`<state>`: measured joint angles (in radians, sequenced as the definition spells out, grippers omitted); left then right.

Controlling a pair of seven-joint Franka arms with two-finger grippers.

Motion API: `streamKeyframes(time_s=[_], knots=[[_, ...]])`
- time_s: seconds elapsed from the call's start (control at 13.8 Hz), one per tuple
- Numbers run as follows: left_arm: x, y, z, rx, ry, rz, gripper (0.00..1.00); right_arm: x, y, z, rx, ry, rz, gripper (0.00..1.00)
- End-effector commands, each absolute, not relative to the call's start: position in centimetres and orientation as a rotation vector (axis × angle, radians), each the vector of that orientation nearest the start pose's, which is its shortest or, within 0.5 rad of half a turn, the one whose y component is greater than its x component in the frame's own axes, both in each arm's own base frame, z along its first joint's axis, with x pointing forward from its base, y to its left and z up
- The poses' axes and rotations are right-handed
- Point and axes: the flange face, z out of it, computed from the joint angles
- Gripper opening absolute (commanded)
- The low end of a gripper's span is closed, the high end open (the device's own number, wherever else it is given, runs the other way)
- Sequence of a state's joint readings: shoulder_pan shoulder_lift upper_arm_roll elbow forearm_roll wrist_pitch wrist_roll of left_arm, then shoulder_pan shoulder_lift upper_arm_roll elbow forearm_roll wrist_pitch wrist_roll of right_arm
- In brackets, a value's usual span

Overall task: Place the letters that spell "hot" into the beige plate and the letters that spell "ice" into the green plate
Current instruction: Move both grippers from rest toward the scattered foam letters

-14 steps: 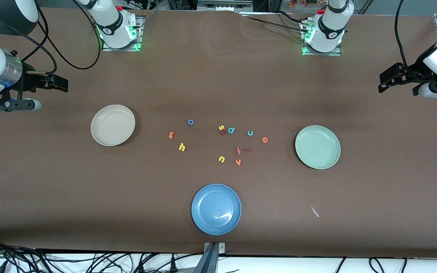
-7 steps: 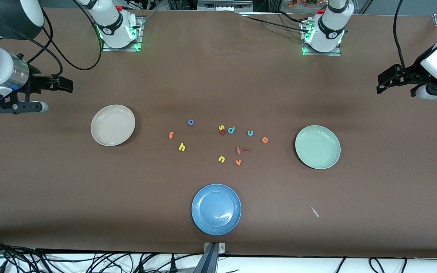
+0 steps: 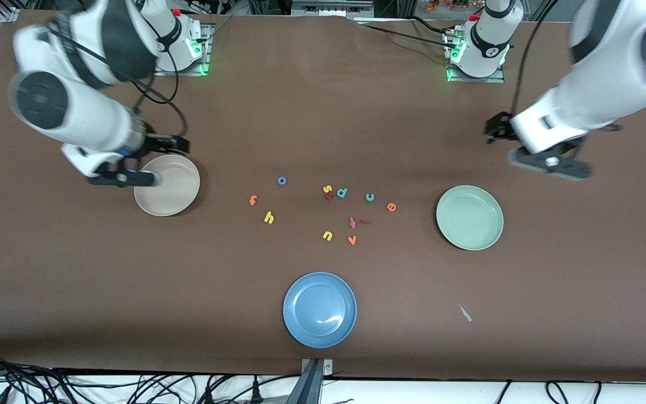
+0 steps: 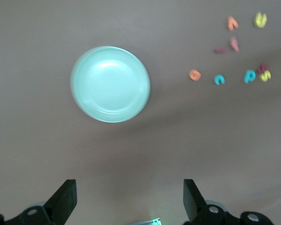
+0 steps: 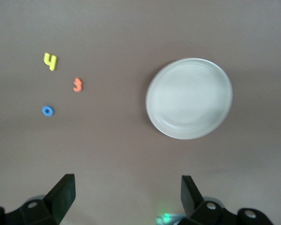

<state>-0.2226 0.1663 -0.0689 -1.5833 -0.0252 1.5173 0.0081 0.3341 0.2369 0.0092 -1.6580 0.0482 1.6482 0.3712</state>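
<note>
The beige plate (image 3: pixel 167 185) (image 5: pixel 189 98) lies toward the right arm's end and the green plate (image 3: pixel 469 217) (image 4: pixel 110 84) toward the left arm's end, both empty. Between them lie the yellow h (image 3: pixel 268 217) (image 5: pixel 50 61), blue o (image 3: pixel 282 180) (image 5: pixel 47 110), pinkish t (image 3: pixel 253 200) (image 5: pixel 77 84), dark red i (image 3: pixel 365 221) (image 4: pixel 220 50), teal c (image 3: pixel 370 197) (image 4: pixel 218 79) and orange e (image 3: pixel 391 207) (image 4: pixel 195 74). My right gripper (image 3: pixel 180 145) (image 5: pixel 126 183) hangs open over the beige plate's rim. My left gripper (image 3: pixel 492 128) (image 4: pixel 129 186) hangs open over bare table beside the green plate.
A blue plate (image 3: pixel 319 310) lies nearest the front camera. Other letters sit among the task's ones: yellow s (image 3: pixel 327 189), teal d (image 3: pixel 342 193), orange f, yellow u (image 3: pixel 327 235), orange v (image 3: pixel 351 240). A small pale scrap (image 3: pixel 465 313) lies near the front edge.
Both arms have swung in from the table's ends toward the plates, grippers staying open. The letters and plates have not moved.
</note>
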Motion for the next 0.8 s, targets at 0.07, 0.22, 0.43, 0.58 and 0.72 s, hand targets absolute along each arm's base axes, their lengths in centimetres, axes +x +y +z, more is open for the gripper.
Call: streamKeyframes(time_s=[0.07,0.22,0.43,0.58,0.72], knots=[[58.2,-23.4,44.7,-3.076,0.602,0.401,1.0,58.2,24.7,38.8,-3.151,0.159,0.338,1.0],[58.9,-25.7,41.4,-3.12,0.628,0.403,1.0,58.4,25.8,35.4,-3.121,0.255,0.287,1.0],[60.0,-27.6,37.5,-3.153,0.663,0.337,1.0,58.3,26.6,30.0,-3.08,0.402,0.22,1.0],[59.9,-29.2,34.7,-3.15,0.669,0.342,1.0,57.6,27.3,26.7,-3.072,0.419,0.196,1.0],[60.2,-30.1,32.5,-3.161,0.659,0.31,0.99,56.5,28.8,24.1,-3.041,0.485,0.156,1.0]])
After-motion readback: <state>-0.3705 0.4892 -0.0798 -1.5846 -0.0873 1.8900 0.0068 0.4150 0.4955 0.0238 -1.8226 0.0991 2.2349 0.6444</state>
